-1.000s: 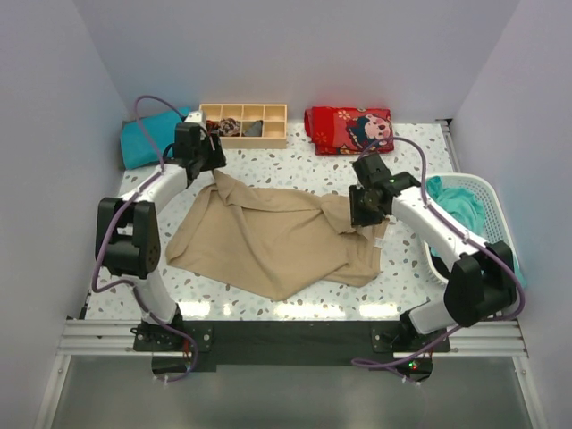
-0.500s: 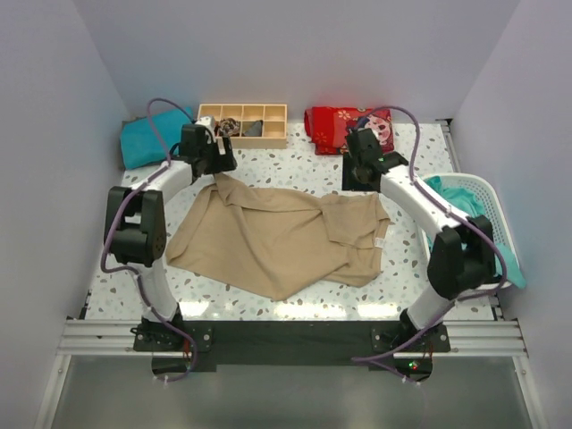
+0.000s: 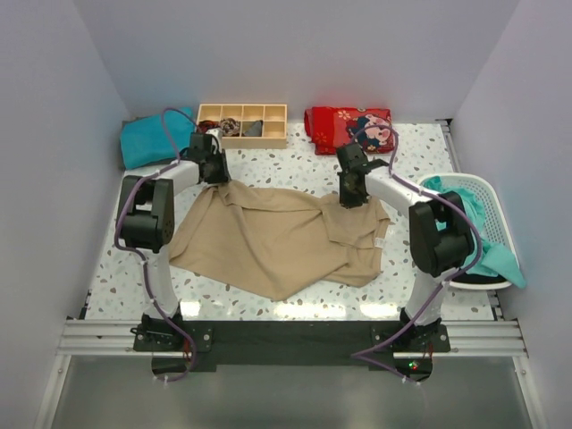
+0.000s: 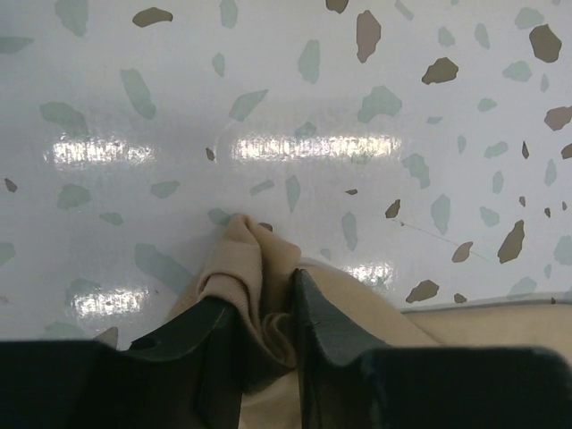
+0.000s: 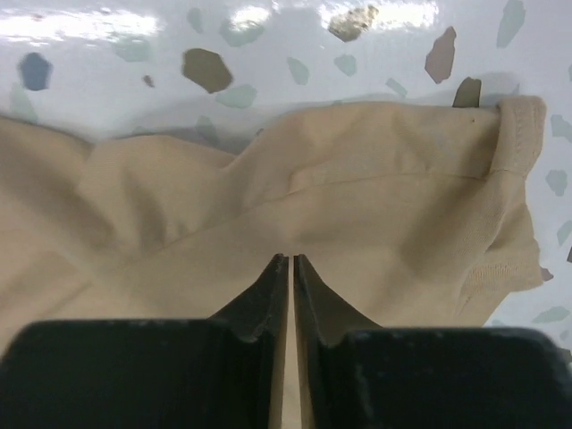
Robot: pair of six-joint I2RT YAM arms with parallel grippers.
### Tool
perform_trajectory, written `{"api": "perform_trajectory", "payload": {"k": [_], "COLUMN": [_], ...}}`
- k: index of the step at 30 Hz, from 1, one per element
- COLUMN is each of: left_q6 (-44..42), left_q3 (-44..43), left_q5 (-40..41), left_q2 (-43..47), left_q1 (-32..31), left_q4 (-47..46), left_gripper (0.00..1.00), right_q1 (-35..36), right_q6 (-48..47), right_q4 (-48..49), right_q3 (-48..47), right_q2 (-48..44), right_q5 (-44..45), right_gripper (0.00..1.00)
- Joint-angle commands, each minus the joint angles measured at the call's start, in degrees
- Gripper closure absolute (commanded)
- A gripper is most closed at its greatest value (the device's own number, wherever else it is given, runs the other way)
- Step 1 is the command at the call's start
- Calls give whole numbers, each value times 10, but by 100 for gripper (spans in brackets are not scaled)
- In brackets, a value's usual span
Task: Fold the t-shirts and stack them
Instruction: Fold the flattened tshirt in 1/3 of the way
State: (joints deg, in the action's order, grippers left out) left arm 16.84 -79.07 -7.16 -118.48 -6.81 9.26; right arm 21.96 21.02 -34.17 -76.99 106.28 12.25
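- Two containers stand on the white speckled worktop (image 3: 295, 174): a shallow wooden tray with divided compartments (image 3: 268, 113) at the far edge and a white slotted plastic basket (image 3: 487, 186) at the right edge.
- Some compartments of the wooden tray hold small dark things, too small to tell apart.
- The white basket holds crumpled teal-turquoise t-shirt cloth (image 3: 460, 204), which spills over its near right rim.
- Another teal-turquoise t-shirt, folded (image 3: 150, 140), lies at the far left corner, outside both containers.
- A red printed cloth (image 3: 349, 130) lies flat just right of the tray.
- The tan-beige t-shirt (image 3: 277, 237) lies rumpled and partly spread in the middle of the worktop, between the two arms.
- The left tool (image 4: 262, 297) sits at the shirt's far left corner, with a bunched fold of tan cloth pinched between its dark fingers (image 4: 313, 308).
- The right tool (image 5: 291, 261) is over the shirt's far right part, near a hemmed sleeve edge. Its fingers are drawn together to a thin slit, with smooth cloth beneath. Whether any cloth is caught in it, I cannot tell.
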Motion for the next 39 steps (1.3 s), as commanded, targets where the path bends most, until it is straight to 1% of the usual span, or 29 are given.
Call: {"api": "perform_trajectory", "payload": {"k": [1, 2, 4, 7, 11, 12, 13, 15, 16, 17, 19, 20, 21, 22, 24, 26, 27, 28, 29, 30, 31, 35, 36, 37, 39], "left_q6": [-3, 1, 5, 9, 8, 8, 8, 12, 13, 15, 15, 14, 14, 15, 10, 7, 6, 6, 4, 6, 7, 3, 0, -2, -7], "left_q3": [-6, -5, 2, 2, -7, -8, -10, -9, -5, 0, 20, 23, 26, 29, 28, 26, 25, 27, 27, 29, 37, 49, 52, 52, 48], "left_q5": [41, 50, 60, 63, 69, 71, 71, 92, 94, 107, 124, 135, 146, 159, 177, 208, 226, 243, 273, 286, 290, 315, 310, 300, 277], "left_q2": [-20, -20, -18, -17, -16, -16, -17, -17, -15, -12, -2, 1, 3, 7, 9, 14, 16, 20, 23, 27, 41, 75, 82, 93, 102], "left_q1": [6, 8, 21, 45, 66, 67, 68, 86, 88, 91, 94, 95, 96, 95, 97, 97, 97, 97, 98, 97, 96, 81, 74, 72, 39], "left_q4": [20, 23, 20, 14, 13, 12, 12, 16, 19, 20, 12, 11, 12, 13, 17, 21, 29, 31, 40, 41, 38, 24, 22, 19, 16], "left_gripper": [73, 74, 76, 76, 74, 72, 69, 68, 67, 59, 59, 57, 52, 38, 38, 34, 29, 19, 16, 14, 10, 6, 5, 0, 0], "right_q1": [-41, -59, -74, -91, -100, -101, -100, -102, -104, -108, -117, -124, -127, -131, -137, -137, -137, -137, -138, -138, -137, -138, -137, -137, -137], "right_q6": [30, 37, 39, 35, 39, 40, 40, 39, 39, 37, 34, 33, 32, 32, 25, 23, 20, 19, 16, 16, 16, 11, 10, 10, 6], "right_q4": [21, 26, 38, 36, 27, 24, 19, 5, -5, -12, -26, -26, -21, -23, -29, -21, -17, -15, -12, -8, -7, -5, -4, 2, 11], "right_q3": [31, 33, 29, -5, -54, -64, -90, -119, -154, -167, -196, -199, -201, -208, -214, -211, -208, -206, -203, -201, -200, -201, -201, -195, -191], "right_q2": [35, 39, 59, 92, 134, 144, 154, 183, 193, 200, 216, 219, 217, 219, 220, 215, 214, 212, 209, 207, 204, 200, 198, 195, 184], "right_q5": [-14, -16, -24, -22, -9, -8, 1, 22, 31, 54, 54, 60, 66, 69, 61, 63, 66, 65, 63, 61, 59, 43, 39, 32, 21], "right_gripper": [98, 100, 100, 100, 100, 100, 100, 100, 100, 100, 100, 100, 100, 100, 100, 100, 100, 100, 100, 100, 100, 100, 100, 100, 100]}}
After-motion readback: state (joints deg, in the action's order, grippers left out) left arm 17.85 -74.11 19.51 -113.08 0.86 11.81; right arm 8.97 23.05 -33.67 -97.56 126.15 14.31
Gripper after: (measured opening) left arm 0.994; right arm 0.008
